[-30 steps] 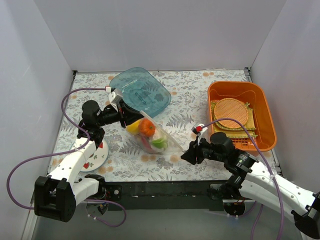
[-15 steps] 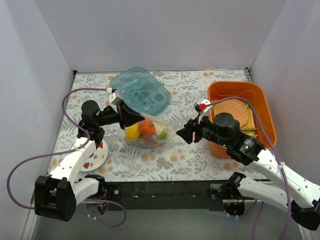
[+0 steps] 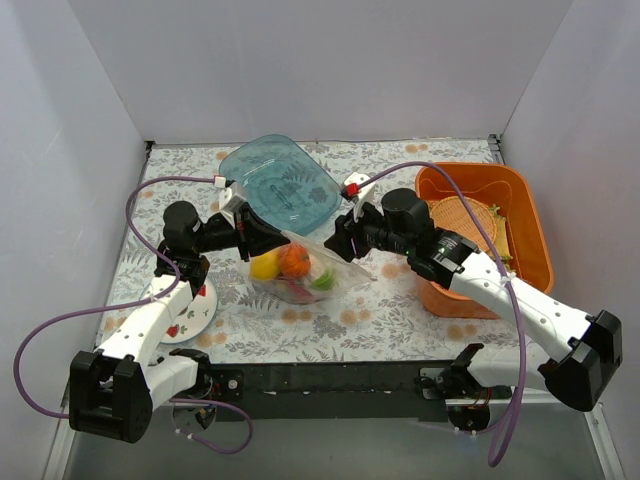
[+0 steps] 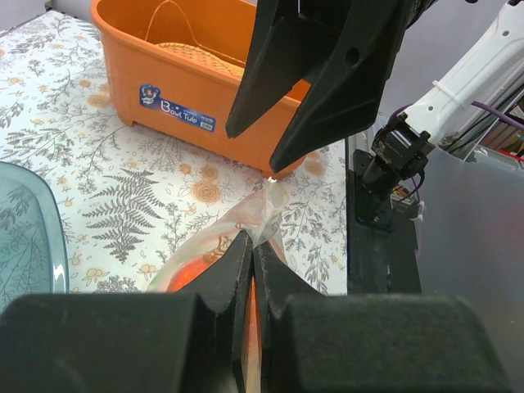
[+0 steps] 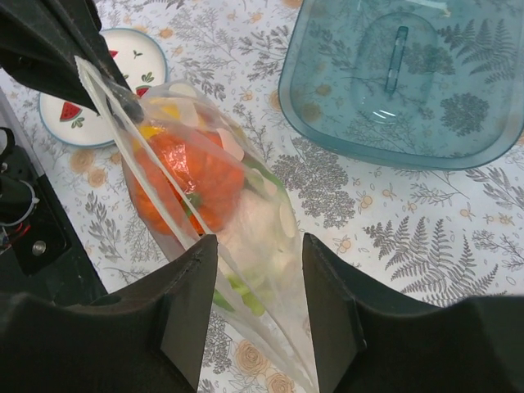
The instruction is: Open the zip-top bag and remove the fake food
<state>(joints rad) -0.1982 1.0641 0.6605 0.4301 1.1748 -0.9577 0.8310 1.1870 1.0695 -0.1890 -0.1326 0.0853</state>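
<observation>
Blue sticker [image 4: 178,107] on orange tub [image 4: 254,135] wall: "Bowl Tub" (logo beside it unreadable). No other text.

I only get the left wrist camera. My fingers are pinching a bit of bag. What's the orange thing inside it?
Observer: The right wrist view shows a toy pumpkin in the bag.
Kid: Is the other gripper grabbing the bag?
Observer: Not yet. The right gripper is open, and the bag shows between its fingers.
Kid: Is anything near my arm?
Observer: Yes, a small plate with watermelon pictures lies on the table by it.
</observation>
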